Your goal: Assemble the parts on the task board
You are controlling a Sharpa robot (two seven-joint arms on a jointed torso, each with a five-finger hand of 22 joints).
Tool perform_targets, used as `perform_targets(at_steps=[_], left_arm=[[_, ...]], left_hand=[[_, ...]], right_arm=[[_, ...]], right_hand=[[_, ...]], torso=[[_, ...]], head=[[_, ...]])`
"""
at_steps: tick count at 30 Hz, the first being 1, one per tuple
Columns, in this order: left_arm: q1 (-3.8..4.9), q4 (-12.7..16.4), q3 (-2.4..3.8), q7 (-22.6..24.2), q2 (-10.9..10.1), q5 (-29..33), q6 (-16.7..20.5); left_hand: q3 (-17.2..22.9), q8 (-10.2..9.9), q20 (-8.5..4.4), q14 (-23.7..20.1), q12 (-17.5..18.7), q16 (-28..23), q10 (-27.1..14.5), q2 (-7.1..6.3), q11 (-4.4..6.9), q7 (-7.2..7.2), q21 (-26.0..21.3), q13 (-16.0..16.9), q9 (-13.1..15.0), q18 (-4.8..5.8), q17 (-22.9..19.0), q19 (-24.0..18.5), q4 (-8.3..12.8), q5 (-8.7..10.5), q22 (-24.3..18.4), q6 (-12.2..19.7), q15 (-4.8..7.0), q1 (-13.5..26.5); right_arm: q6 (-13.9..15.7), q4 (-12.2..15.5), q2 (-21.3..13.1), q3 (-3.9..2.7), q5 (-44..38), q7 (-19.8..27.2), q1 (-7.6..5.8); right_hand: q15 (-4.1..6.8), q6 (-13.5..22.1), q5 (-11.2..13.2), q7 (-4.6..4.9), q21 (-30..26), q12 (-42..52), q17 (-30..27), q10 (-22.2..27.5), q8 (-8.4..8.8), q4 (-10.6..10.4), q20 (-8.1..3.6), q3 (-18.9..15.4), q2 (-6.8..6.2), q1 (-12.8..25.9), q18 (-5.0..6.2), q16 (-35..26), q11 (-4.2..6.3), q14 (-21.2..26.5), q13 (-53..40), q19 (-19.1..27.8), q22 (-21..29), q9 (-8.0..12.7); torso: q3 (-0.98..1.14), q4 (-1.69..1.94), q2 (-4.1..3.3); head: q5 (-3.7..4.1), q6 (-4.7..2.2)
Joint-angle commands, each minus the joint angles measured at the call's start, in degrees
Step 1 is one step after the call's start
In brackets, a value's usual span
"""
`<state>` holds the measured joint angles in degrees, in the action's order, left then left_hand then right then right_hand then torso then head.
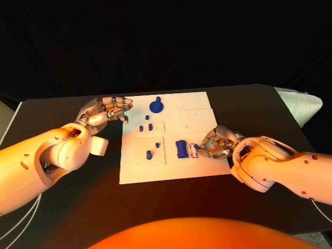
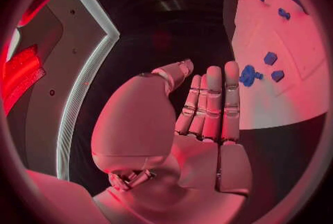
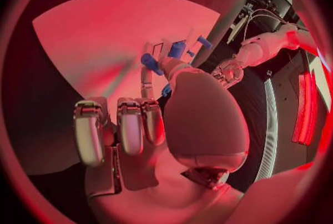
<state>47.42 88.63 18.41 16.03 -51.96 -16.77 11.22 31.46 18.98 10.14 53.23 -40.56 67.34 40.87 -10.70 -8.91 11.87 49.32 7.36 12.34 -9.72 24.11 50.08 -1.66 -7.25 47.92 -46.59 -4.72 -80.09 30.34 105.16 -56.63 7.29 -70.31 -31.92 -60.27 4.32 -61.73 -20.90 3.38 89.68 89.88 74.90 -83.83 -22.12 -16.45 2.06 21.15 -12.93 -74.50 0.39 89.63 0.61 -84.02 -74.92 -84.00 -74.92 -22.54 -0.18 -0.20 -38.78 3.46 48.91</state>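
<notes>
The white task board [image 1: 196,116] lies mid-table. On it I see a round blue part [image 1: 157,106] near the far edge, several small blue parts [image 1: 149,154] in the left recesses, and a long blue block [image 1: 181,149]. My left hand [image 1: 106,110] hovers at the board's far left corner with its fingers partly bent and nothing in them; the left wrist view shows the left hand [image 2: 208,107] beside the board [image 2: 277,101] and the round part [image 2: 247,75]. My right hand [image 1: 217,142] sits at the board's right edge and pinches a small blue part [image 3: 166,90] between thumb and finger, just right of the block [image 3: 177,49].
A white bundle [image 1: 301,104] lies at the table's far right corner. The black table [image 1: 69,109] is bare to the left of the board and along its near edge.
</notes>
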Motion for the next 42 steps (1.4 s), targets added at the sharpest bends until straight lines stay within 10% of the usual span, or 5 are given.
perform_targets(at_steps=[1, 42], left_arm=[[0.00, 0.22, 0.05, 0.17, 0.01, 0.26, -0.71], [0.00, 0.37, 0.04, -0.31, -0.29, 0.26, -1.09]], left_hand=[[-0.14, 0.30, -0.02, -0.53, -0.36, 0.31, -0.34, 0.23, -0.08, 0.31, -0.26, -0.08, -0.09, -0.84, -0.05, 0.21, -0.17, -0.24, -0.07, 0.51, -0.06, -0.18], [-0.15, 0.46, 0.00, -0.56, -0.46, 0.37, -0.45, 0.27, -0.10, 0.33, -0.32, -0.14, -0.14, -0.83, -0.10, 0.24, -0.38, -0.30, -0.12, 0.57, -0.09, 0.01]], right_arm=[[0.42, -0.50, 0.60, 0.00, 0.37, -0.96, 0.02], [-2.72, -3.35, 3.81, 0.02, -1.73, -0.89, 0.12]], right_hand=[[0.08, 0.12, 0.36, 0.10, 0.32, 0.12, 14.67, -6.17, -0.04, -0.12, -0.43, -0.35, -0.07, 0.81, -0.39, 0.21, 0.15, -5.89, -15.08, -6.00, -15.08, 0.04], [0.05, 0.02, -0.71, 0.09, 0.32, 0.12, 14.85, -6.17, -0.53, -0.20, -0.37, -2.57, -0.21, 4.94, -0.39, 0.27, 0.12, -5.93, -15.08, -6.00, -15.08, -0.31]], torso=[[0.05, 0.03, -0.03], [0.08, 0.01, -0.07]], head=[[0.22, -0.20], [-0.06, 0.62]])
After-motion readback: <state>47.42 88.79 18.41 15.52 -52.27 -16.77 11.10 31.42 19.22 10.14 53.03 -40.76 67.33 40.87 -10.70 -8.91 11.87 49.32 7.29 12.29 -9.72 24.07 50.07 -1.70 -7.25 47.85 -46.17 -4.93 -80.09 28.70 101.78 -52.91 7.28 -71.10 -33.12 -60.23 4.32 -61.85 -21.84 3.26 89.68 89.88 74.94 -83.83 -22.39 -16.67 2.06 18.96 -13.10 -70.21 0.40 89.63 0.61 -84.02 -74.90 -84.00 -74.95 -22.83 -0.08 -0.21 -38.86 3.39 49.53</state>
